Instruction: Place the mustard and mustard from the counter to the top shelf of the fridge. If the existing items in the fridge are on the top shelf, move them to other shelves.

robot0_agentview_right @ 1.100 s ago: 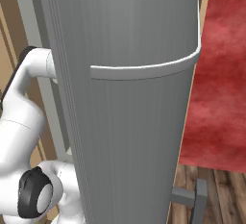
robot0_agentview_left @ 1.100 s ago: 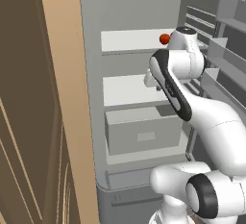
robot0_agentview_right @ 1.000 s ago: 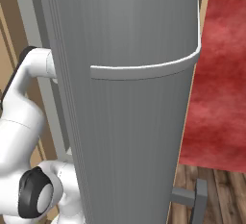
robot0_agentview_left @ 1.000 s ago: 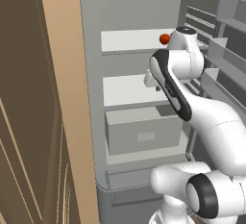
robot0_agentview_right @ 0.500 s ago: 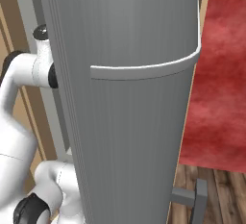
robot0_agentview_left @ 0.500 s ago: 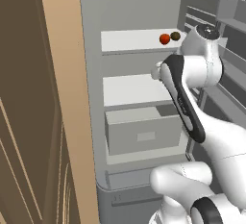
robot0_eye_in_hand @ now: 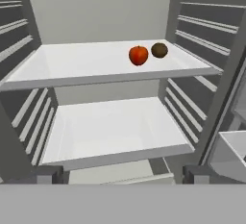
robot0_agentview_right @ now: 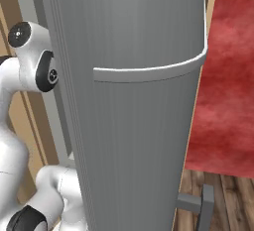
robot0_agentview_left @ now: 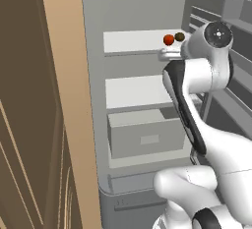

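Observation:
The fridge [robot0_agentview_left: 142,7] stands open in front of me. A small orange-red ball [robot0_agentview_left: 169,39] [robot0_eye_in_hand: 138,55] and a dark brown oval lump [robot0_agentview_left: 180,37] [robot0_eye_in_hand: 159,50], the existing items, lie side by side near the right end of the upper white shelf [robot0_eye_in_hand: 72,62]. In the hand view my gripper [robot0_eye_in_hand: 122,175] is open, its two fingertips [robot0_eye_in_hand: 48,174] wide apart with nothing between them. It hangs back from both shelves, at about the level of the upper shelf. The mustards and the counter are out of view.
Below the shelves sits a pale grey drawer box [robot0_agentview_left: 145,132]. The racked fridge door [robot0_agentview_left: 236,7] stands open on the right. Its ribbed grey outer face [robot0_agentview_right: 139,36] blocks the right base view. A tan cabinet panel [robot0_agentview_left: 64,75] flanks the fridge on the left. A red wall stands behind the wooden floor.
My arm has drawn back and up from the right end of the upper shelf. The brown lump, hidden behind the hand before, now shows beside the orange-red ball.

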